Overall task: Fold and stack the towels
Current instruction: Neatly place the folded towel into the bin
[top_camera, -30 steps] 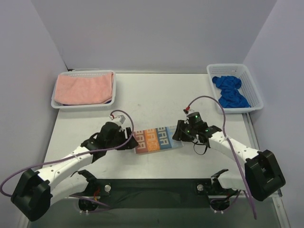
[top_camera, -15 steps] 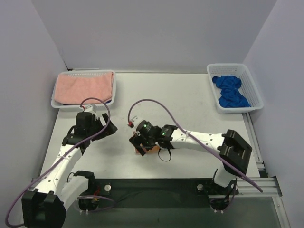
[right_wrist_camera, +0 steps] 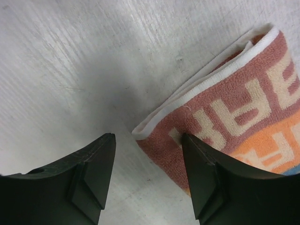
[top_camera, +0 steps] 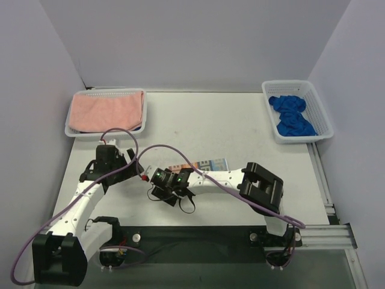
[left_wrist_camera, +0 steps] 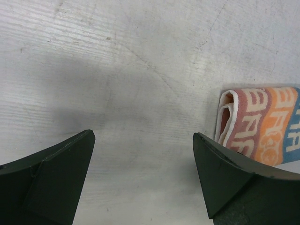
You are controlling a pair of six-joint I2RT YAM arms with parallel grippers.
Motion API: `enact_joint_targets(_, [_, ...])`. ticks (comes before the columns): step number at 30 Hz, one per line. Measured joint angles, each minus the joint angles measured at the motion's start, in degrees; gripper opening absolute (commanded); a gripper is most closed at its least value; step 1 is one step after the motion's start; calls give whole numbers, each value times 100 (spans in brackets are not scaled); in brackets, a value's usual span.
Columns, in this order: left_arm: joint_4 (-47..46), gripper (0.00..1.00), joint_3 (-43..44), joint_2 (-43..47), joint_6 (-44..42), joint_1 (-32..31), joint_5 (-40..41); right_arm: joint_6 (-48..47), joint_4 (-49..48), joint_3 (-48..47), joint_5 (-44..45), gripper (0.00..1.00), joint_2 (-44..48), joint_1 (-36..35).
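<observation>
**Inspector A:** Status of the lettered towel (top_camera: 201, 165)?

**Inspector B:** Folded into a narrow band, flat on the bench (top_camera: 240, 126). The folded layers show at its left end, white edge outermost – brown, orange and blue blocks of lettering face up.

**A:** Left end effector (left_wrist_camera: 143, 137)?

**B:** Fingers spread wide, nothing between them. It hangs over bare bench just left of the lettered towel, clear of it; only the folded end shows past the right finger.

**A:** Right end effector (right_wrist_camera: 147, 138)?

**B:** Partly spread, gripping nothing. It sits at the lettered towel's left end, and the near corner of the cloth lies in the gap between the fingers. I cannot tell whether the finger nearest the cloth touches it.

**A:** Remaining towels?

**B:** The salmon-pink towel (top_camera: 107, 111) lies folded in a white basket (top_camera: 72, 133), well away to the far left of the lettered towel. The blue towel (top_camera: 292, 115) – crumpled, unfolded – sits in a second basket (top_camera: 299, 83), well away to the lettered towel's far right.
</observation>
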State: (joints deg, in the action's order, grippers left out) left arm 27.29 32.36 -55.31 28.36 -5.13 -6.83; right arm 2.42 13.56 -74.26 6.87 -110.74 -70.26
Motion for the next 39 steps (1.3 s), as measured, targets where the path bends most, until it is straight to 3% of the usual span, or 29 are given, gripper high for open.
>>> enact_joint_targets(5, [0,98,0,-2,-9,0,28,-144,46,-105,42,43,-197,-2])
enact_joint_targets(8, [-2,97,0,-33,-7,0,37,-240,31,-177,63,28,-291,-2])
enact_joint_targets(9, [-4,97,0,-52,-7,0,39,-258,20,-188,74,18,-310,-2])
enact_joint_targets(12, [-4,97,0,-116,-7,0,37,-330,7,-192,160,0,-330,4])
enact_joint_targets(20, [-254,97,-162,-166,450,-83,-472,-48,-557,389,-599,0,122,448])
enact_joint_targets(31, [-1714,98,-367,-612,1947,-1276,-916,557,-1917,1591,-1517,0,1405,1025])
enact_joint_targets(39, [-2699,97,-492,-1384,2743,-1674,-1032,752,-2253,1762,-1663,0,1519,1067])
